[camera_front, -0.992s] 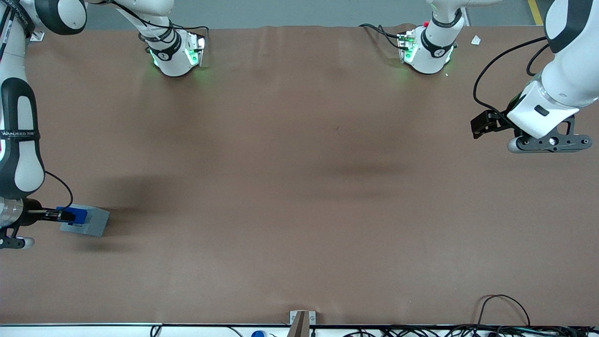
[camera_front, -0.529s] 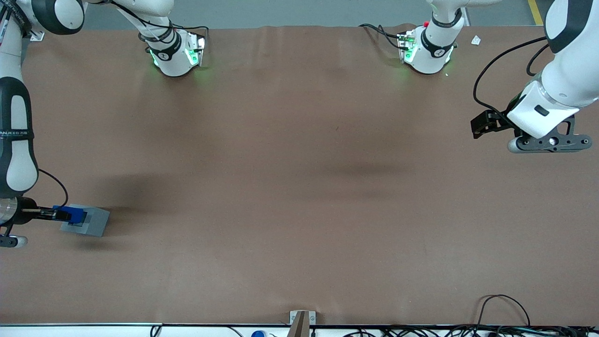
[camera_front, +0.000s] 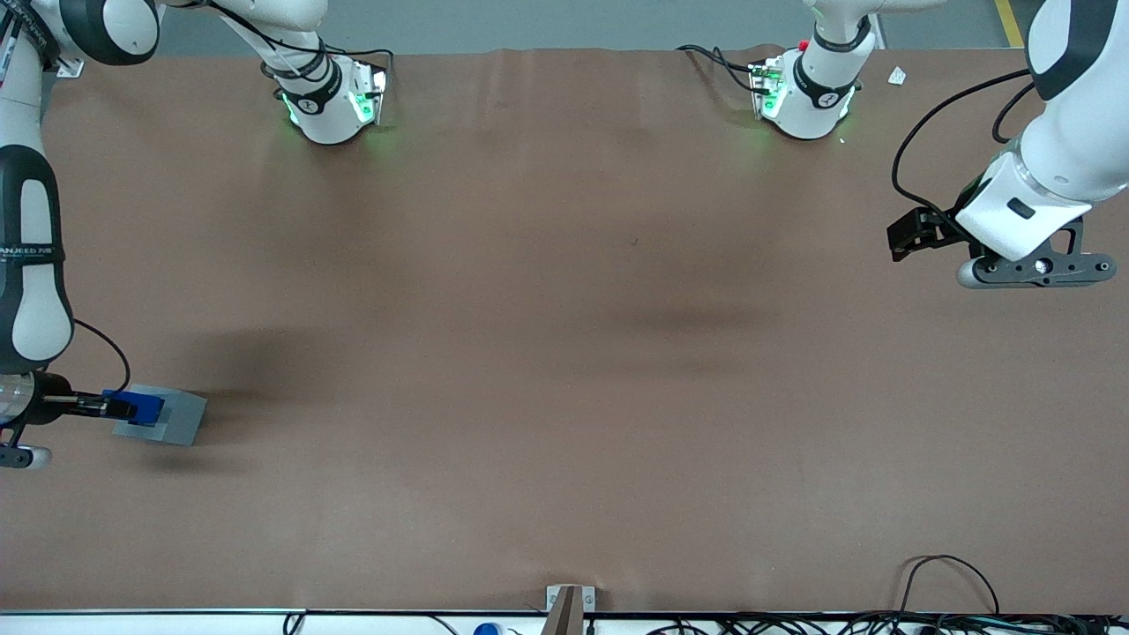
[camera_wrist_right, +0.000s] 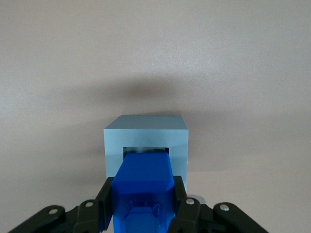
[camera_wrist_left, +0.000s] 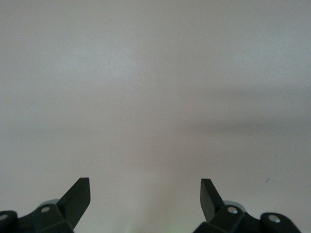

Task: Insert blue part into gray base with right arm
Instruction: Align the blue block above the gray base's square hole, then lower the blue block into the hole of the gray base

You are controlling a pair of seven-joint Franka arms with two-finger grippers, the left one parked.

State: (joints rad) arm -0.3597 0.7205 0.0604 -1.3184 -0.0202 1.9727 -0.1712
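We saw the gripper [camera_wrist_right: 142,206] with its 2 fingers [camera_wrist_right: 183,206] clenched on the blue part [camera_wrist_right: 144,187], held directly over the gray base [camera_wrist_right: 146,141] at the working arm's end of the table [camera_front: 564,353].

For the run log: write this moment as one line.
phase: inserting | gripper: shut on blue part | blue part: over gray base recess, entering | base: on table, working arm's end
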